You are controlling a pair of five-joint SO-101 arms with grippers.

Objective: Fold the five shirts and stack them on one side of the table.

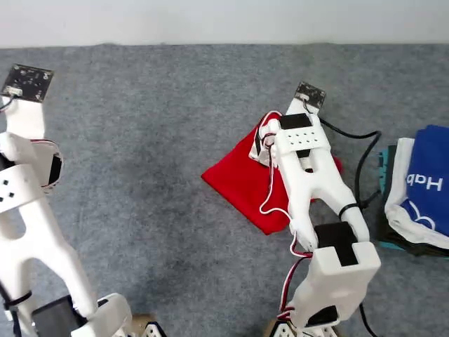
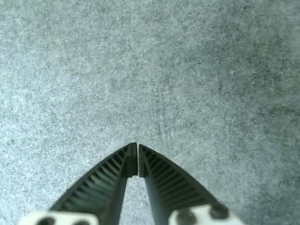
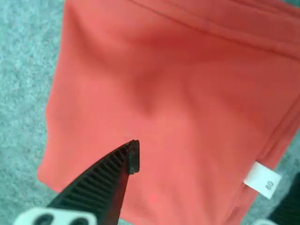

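I see L gripper (image 2: 138,161) tips touching, empty, over grey mat (image 2: 150,65) | R gripper (image 3: 206,183) spread wide above red shirt (image 3: 164,84), grips nothing | folded stack (image 1: 419,189) nearby

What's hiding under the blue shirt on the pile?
A white shirt lies under the blue shirt, with darker cloth and a teal edge below that. How many shirts are in the pile can't be counted, because the top ones cover them.

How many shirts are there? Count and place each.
5, it seems: the red shirt lies mid-table beneath the right arm; a blue shirt tops white, dark and teal layers at the table's right edge. Others may be hidden.
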